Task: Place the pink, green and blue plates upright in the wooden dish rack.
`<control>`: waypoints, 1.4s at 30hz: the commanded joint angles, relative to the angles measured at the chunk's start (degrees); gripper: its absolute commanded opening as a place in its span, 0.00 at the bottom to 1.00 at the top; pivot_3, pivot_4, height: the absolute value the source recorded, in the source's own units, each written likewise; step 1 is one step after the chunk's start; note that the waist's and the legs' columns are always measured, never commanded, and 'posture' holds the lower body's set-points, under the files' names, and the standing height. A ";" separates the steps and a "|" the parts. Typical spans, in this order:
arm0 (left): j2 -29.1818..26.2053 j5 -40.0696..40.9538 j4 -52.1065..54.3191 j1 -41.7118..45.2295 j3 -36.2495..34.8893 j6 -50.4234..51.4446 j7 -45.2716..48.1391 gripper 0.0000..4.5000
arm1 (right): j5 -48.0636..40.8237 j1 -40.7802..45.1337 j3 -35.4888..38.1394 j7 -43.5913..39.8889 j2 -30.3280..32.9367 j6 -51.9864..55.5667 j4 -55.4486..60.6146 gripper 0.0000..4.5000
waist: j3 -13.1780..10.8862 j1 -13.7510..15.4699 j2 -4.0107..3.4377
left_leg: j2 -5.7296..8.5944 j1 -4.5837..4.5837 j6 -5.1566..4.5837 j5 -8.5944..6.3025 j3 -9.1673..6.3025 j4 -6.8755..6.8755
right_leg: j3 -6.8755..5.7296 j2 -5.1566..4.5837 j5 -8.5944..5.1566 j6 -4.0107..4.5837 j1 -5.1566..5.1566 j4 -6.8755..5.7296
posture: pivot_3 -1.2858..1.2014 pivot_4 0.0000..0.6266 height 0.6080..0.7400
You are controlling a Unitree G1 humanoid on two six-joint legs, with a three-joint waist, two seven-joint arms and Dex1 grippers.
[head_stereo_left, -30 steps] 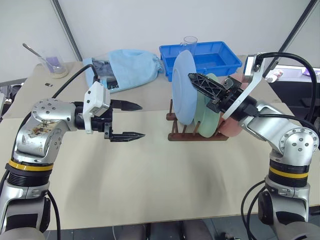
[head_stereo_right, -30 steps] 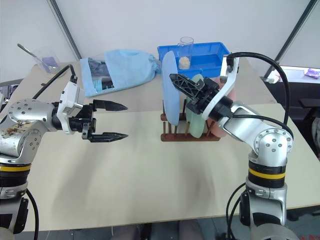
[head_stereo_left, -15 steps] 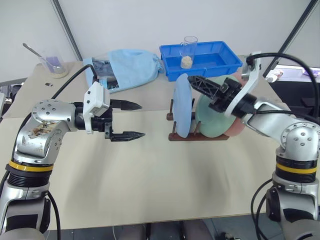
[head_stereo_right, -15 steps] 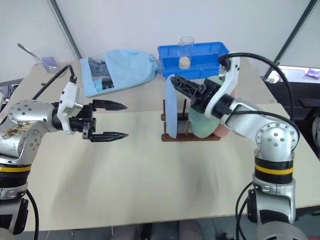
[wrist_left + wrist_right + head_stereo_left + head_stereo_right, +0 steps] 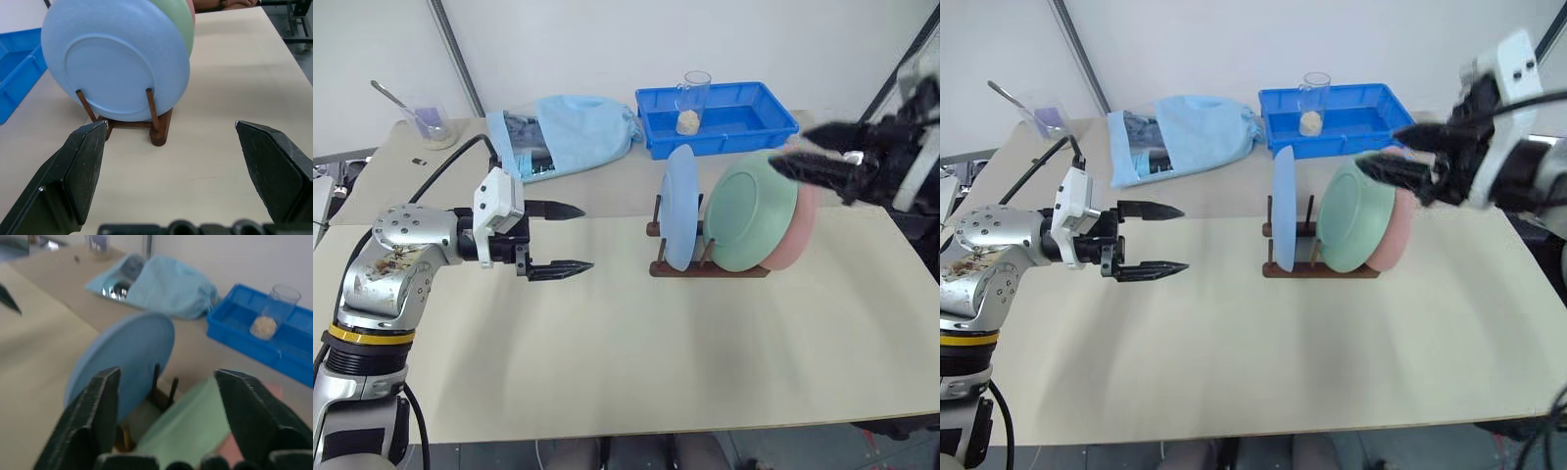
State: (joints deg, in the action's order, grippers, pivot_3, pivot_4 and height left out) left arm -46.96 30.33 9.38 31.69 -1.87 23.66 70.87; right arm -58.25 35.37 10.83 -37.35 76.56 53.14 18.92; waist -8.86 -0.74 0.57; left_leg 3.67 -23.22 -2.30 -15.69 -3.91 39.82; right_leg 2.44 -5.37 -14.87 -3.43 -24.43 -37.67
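The light blue plate (image 5: 679,208) stands on edge in the leftmost slot of the dark wooden dish rack (image 5: 710,269). The green plate (image 5: 751,217) leans upright behind it, and the pink plate (image 5: 800,230) stands last, mostly covered by the green one. My right gripper (image 5: 793,152) hovers open and empty above the right end of the rack, clear of the plates. Its wrist view looks down on the blue plate (image 5: 127,352) and the green plate (image 5: 190,431). My left gripper (image 5: 585,237) is open and empty, left of the rack, pointing at the blue plate (image 5: 115,63).
A bright blue tray (image 5: 720,117) with a glass cup (image 5: 690,90) sits at the back of the table behind the rack. A light blue cloth bag (image 5: 570,135) lies at the back centre-left. A small beaker with a spoon (image 5: 429,122) stands at the far left corner.
My right gripper opened off the blue plate and drew back up and to the right. The blue plate settled upright in the rack. The left gripper stayed put; the camera shifted slightly.
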 commanded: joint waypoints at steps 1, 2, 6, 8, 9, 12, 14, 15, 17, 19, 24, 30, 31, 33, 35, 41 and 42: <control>-0.15 -0.28 1.41 0.79 -0.87 -1.85 0.03 1.00 | 8.87 -4.74 2.04 -10.38 5.35 -6.32 3.24 0.43 | 0.00 0.01 0.00 | -0.05 0.06 0.00 0.00 0.03 0.01 | -0.01 0.03 0.00 0.00 0.03 -0.01 | 0.52 0.24 1.00; 0.06 -0.35 1.41 0.86 -0.70 -1.95 -0.03 1.00 | 11.50 -6.53 1.75 -11.62 6.03 -8.09 3.66 0.35 | 0.00 -0.05 0.00 | -0.09 0.07 0.01 0.00 0.06 0.01 | -0.02 0.04 0.00 0.00 0.04 -0.01 | 0.52 0.24 1.00; 0.66 -0.51 1.77 0.92 -0.25 -2.17 -0.35 1.00 | 19.69 -10.06 -0.11 -12.58 5.26 -12.96 4.08 0.05 | 0.00 -0.09 0.00 | -0.16 0.21 0.02 0.00 0.35 0.01 | 0.08 0.00 0.00 0.01 0.04 -0.06 | 0.52 0.24 1.00; 0.83 -0.63 1.88 0.96 -0.12 -2.19 -0.43 1.00 | 22.79 -9.96 -1.55 -12.38 4.25 -14.49 3.87 0.01 | 0.00 -0.04 0.00 | -0.18 0.23 0.02 0.00 0.40 0.01 | 0.10 -0.01 0.01 0.01 0.03 -0.07 | 0.52 0.24 1.00; 0.89 -0.66 1.90 0.99 -0.10 -2.19 -0.44 1.00 | 24.52 -9.50 -2.59 -12.28 3.67 -15.18 3.72 0.01 | 0.00 -0.01 0.00 | -0.18 0.21 0.03 0.00 0.40 0.01 | 0.10 -0.02 0.01 0.01 0.01 -0.07 | 0.52 0.24 1.00; 1.15 -0.68 2.14 1.14 -0.02 -2.06 -0.58 1.00 | 30.23 -7.18 -6.81 -12.36 1.81 -17.55 2.61 0.01 | 0.00 -0.02 0.00 | -0.19 0.19 0.03 0.00 0.41 0.00 | 0.10 -0.02 0.01 0.01 -0.04 -0.08 | 0.52 0.24 1.00; 1.21 -0.52 2.52 1.13 -0.13 -1.83 -0.72 1.00 | 32.89 -5.84 -8.66 -12.80 0.77 -18.21 2.04 0.01 | 0.00 -0.01 0.00 | -0.19 0.15 0.03 -0.01 0.44 0.00 | 0.10 -0.04 0.01 0.02 -0.10 -0.08 | 0.52 0.24 1.00; 1.21 -0.40 2.68 1.10 -0.21 -1.71 -0.77 1.00 | 33.96 -5.34 -9.27 -13.18 0.36 -18.38 1.84 0.01 | 0.00 -0.01 0.00 | -0.18 0.13 0.03 -0.01 0.44 0.00 | 0.10 -0.04 0.01 0.02 -0.13 -0.08 | 0.52 0.24 1.00; 1.16 -0.20 3.05 1.01 -0.35 -1.48 -0.87 1.00 | 36.52 -4.85 -10.41 -13.82 0.01 -19.12 1.39 0.01 | 0.00 0.01 0.00 | -0.18 0.09 0.03 -0.01 0.45 0.00 | 0.11 -0.05 0.01 0.02 -0.18 -0.09 | 0.52 0.24 1.00; 1.15 -0.04 3.31 0.97 -0.43 -1.28 -1.00 1.00 | 38.21 -4.57 -10.84 -14.35 -0.39 -19.60 1.11 0.01 | 0.00 0.10 0.00 | -0.18 0.07 0.03 -0.01 0.46 0.00 | 0.10 -0.05 0.01 0.02 -0.20 -0.09 | 0.52 0.24 1.00; 1.31 0.06 3.43 1.19 -0.40 -1.10 -1.23 1.00 | 38.99 -2.34 -10.95 -15.22 -4.13 -19.20 2.36 0.01 | 0.00 0.05 0.00 | -0.18 0.06 0.03 -0.01 0.46 0.01 | 0.11 -0.04 0.01 0.02 -0.20 -0.08 | 0.52 0.24 1.00; 1.24 0.02 3.12 1.49 -0.41 -1.11 -1.22 1.00 | 37.43 -0.77 -9.13 -15.96 -7.67 -17.04 4.05 0.01 | 0.00 0.04 0.00 | -0.18 0.06 0.03 0.00 0.46 0.01 | 0.12 -0.04 0.02 0.02 -0.23 -0.15 | 0.52 0.24 1.00; 1.22 0.00 3.05 1.52 -0.43 -1.13 -1.21 1.00 | 37.53 -0.42 -8.89 -15.86 -7.98 -17.19 3.99 0.01 | 0.00 0.07 0.00 | -0.17 0.06 0.03 -0.01 0.46 0.01 | 0.12 -0.05 0.02 0.02 -0.23 -0.15 | 0.52 0.24 1.00; 1.18 -0.05 2.91 1.53 -0.46 -1.19 -1.18 1.00 | 37.39 0.42 -8.53 -15.79 -8.62 -17.07 3.93 0.01 | 0.00 0.11 0.00 | -0.16 0.06 0.03 0.00 0.46 0.01 | 0.11 -0.06 0.02 0.02 -0.23 -0.16 | 0.52 0.24 1.00; 1.16 -0.10 2.79 1.52 -0.45 -1.27 -1.12 1.00 | 37.61 0.97 -8.48 -15.82 -8.91 -16.81 3.87 0.01 | 0.00 0.09 0.00 | -0.15 0.06 0.03 0.00 0.47 0.02 | 0.12 -0.07 0.02 0.02 -0.23 -0.16 | 0.52 0.24 1.00; 0.67 -1.11 1.94 1.46 -0.82 -1.84 -1.57 1.00 | 38.30 2.13 -7.32 -15.84 -8.68 -16.66 2.83 0.01 | 0.00 0.05 0.00 | -0.16 0.06 0.03 0.00 0.47 0.02 | 0.11 -0.06 0.02 0.02 -0.24 -0.19 | 0.52 0.24 1.00; 0.55 -1.41 1.85 1.33 -0.97 -2.00 -1.86 1.00 | 38.25 2.30 -7.02 -15.90 -8.60 -16.55 2.54 0.01 | 0.00 0.04 0.00 | -0.16 0.06 0.03 0.00 0.47 0.02 | 0.11 -0.06 0.02 0.02 -0.24 -0.19 | 0.52 0.24 1.00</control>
State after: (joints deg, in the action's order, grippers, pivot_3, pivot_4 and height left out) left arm -45.53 29.27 10.57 31.96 -1.14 22.51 69.60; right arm -20.42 36.30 0.72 -53.33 67.30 36.32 21.20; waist -8.86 -0.70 0.57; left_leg 3.51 -23.15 -2.26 -15.69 -3.44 39.84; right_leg 2.55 -5.43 -14.85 -3.40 -24.68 -37.87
